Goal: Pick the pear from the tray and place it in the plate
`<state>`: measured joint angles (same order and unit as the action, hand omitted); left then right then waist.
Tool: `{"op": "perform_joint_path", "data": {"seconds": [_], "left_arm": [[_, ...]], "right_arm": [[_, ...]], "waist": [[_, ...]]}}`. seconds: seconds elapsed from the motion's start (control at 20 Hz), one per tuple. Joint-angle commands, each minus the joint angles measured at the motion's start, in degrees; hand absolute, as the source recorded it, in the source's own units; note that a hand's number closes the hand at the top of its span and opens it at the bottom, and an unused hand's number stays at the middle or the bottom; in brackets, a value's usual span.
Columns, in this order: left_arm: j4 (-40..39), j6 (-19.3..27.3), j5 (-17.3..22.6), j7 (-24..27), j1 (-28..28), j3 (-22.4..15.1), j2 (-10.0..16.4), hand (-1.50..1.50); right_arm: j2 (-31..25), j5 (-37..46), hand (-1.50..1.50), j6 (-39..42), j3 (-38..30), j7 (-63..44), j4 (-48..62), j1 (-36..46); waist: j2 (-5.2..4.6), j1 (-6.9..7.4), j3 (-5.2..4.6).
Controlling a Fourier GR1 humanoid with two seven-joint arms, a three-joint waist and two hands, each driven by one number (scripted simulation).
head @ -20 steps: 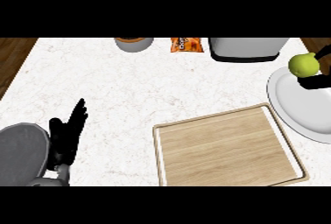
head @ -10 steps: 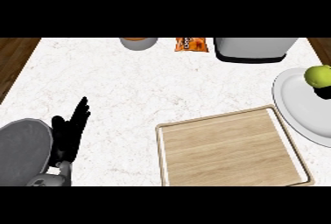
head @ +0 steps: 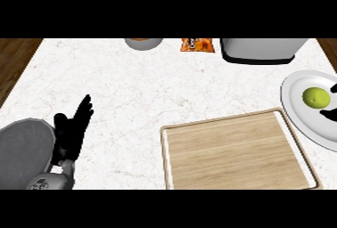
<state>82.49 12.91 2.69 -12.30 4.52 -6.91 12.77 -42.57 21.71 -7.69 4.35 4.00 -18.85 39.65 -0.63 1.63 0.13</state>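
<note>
since the pear point(head: 316, 97) lies on the white plate point(head: 296, 113) at the right edge, off the wooden tray point(head: 230, 151) just left of it, the placing looks done or nearly done. only dark bits of the right hand point(head: 327, 112) show at the frame's edge, just beside the pear; can't tell if it is spread, closed or touching the fruit. left hand point(head: 72, 131) rests at near left over the counter point(head: 132, 89), fingers straight and together, holding nothing, probably parked out of the way. cup point(head: 143, 42), orange packet point(head: 197, 44) and grey pot point(head: 263, 50) sit along the far side.
</note>
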Motion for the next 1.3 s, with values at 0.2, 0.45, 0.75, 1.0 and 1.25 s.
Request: {"op": "perform_joint_path", "data": {"seconds": [0.2,0.45,0.75,1.0,1.25], "left_arm": [[-0.1,-0.1,-0.6,-1.2,1.2,0.1,-1.3,0.00],[-0.6,0.5,-0.9,0.6,-0.9,0.5,-1.2,0.00],[0.7,0.6,-1.4,-0.6,-0.3,0.2,-1.4,0.00],[-0.2,0.1,-1.8,0.4,-1.8,0.2,-2.5,0.00],[1.6,0.5,-3.4,0.7,-3.4,-1.1,-3.5,0.00]], "right_arm": [[-0.2,-1.6,-1.50,5.9,-3.4,14.5,5.8,0.5],[-1.3,-13.4,-1.50,8.5,-14.6,25.2,2.9,0.8],[-1.8,-23.1,-1.50,14.9,-24.0,27.6,6.2,-0.9],[-6.6,-24.0,-1.50,24.9,-25.2,30.6,8.3,-3.9],[-5.9,-23.8,-1.50,27.3,-25.4,36.1,8.9,-6.4]], "waist": [[0.09,-0.28,0.03],[0.34,-1.43,0.13],[0.25,-1.02,0.05],[0.16,-0.56,0.03],[0.11,-0.20,0.08]]}}
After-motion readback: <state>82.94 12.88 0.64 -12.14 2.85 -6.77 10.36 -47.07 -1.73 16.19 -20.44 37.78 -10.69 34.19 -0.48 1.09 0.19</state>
